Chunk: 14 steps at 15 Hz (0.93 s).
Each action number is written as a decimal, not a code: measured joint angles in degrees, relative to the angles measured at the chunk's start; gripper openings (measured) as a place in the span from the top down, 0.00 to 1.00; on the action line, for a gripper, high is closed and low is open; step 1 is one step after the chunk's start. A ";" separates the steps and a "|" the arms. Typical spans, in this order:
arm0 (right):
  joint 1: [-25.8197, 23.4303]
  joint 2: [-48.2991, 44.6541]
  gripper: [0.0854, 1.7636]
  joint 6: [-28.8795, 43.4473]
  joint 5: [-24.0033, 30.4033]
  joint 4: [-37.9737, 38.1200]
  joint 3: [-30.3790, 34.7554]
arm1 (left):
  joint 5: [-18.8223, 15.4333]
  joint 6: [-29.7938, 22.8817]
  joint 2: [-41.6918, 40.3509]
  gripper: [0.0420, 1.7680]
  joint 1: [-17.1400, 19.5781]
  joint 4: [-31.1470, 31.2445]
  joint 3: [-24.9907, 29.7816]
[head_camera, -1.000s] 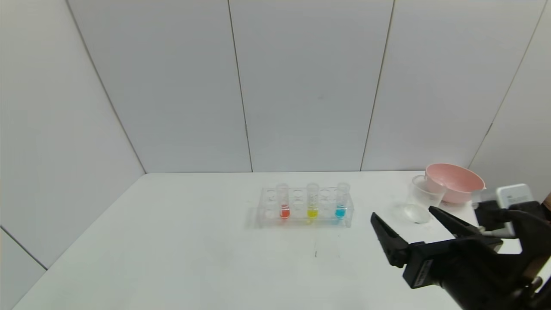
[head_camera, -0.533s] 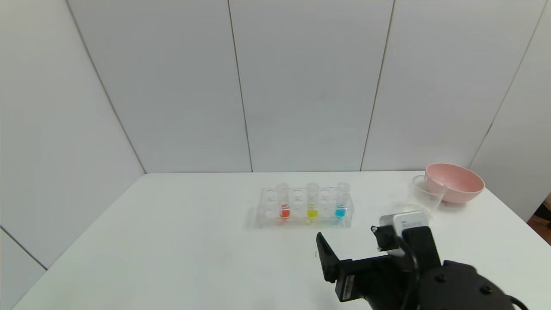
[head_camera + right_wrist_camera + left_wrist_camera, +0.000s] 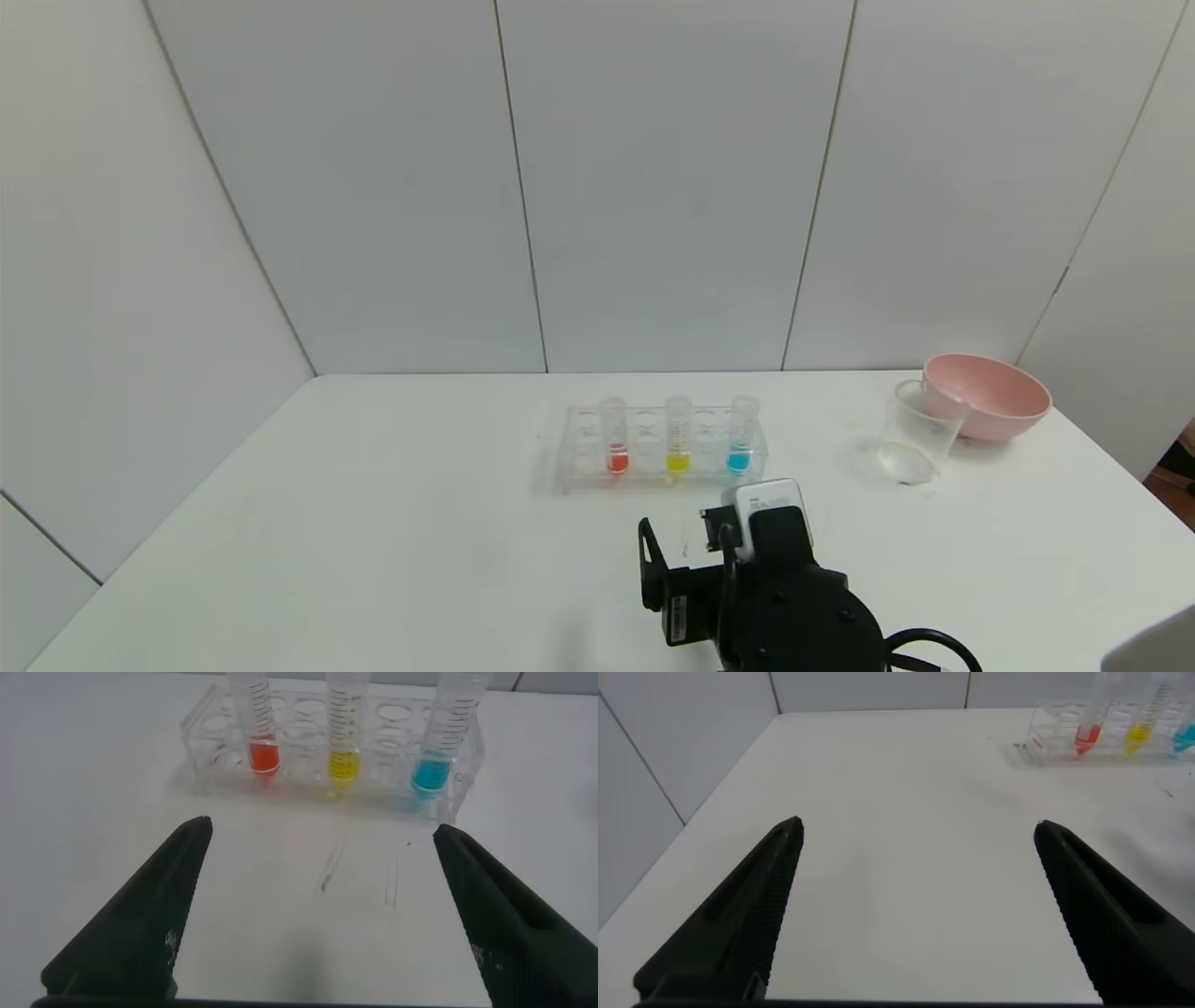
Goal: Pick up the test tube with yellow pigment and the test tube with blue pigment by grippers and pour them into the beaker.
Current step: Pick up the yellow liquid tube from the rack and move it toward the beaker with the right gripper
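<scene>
The yellow-pigment tube (image 3: pixel 678 439) and the blue-pigment tube (image 3: pixel 740 437) stand upright in a clear rack (image 3: pixel 579 459) at mid-table. The beaker (image 3: pixel 920 434) stands to the right of the rack, beside the pink bowl. My right gripper (image 3: pixel 681 546) is open and empty, low over the table just in front of the rack. In the right wrist view the right gripper (image 3: pixel 322 833) faces the yellow tube (image 3: pixel 344 733) and the blue tube (image 3: pixel 441 742). My left gripper (image 3: pixel 915 835) is open and empty over bare table to the left of the rack.
A tube with orange-red liquid (image 3: pixel 616 446) stands in the rack left of the yellow one. A pink bowl (image 3: pixel 990 397) sits at the back right, touching the beaker. Faint pencil marks (image 3: pixel 329 868) lie on the table before the rack.
My right gripper has swung left from beside the beaker to a spot just in front of the rack, staying open. The tubes, beaker and bowl have not moved.
</scene>
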 joint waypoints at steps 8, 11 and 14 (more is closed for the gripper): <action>-3.04 5.44 0.03 -3.67 -0.13 3.54 -12.32 | 0.00 0.00 0.00 0.00 0.00 -0.02 0.00; -4.80 7.69 0.03 -5.40 -0.04 4.28 -15.87 | 0.00 0.02 0.00 0.00 0.00 -0.02 0.00; -6.75 9.62 0.03 -5.71 0.02 5.53 -18.91 | 0.00 0.00 0.00 0.00 0.00 -0.02 0.00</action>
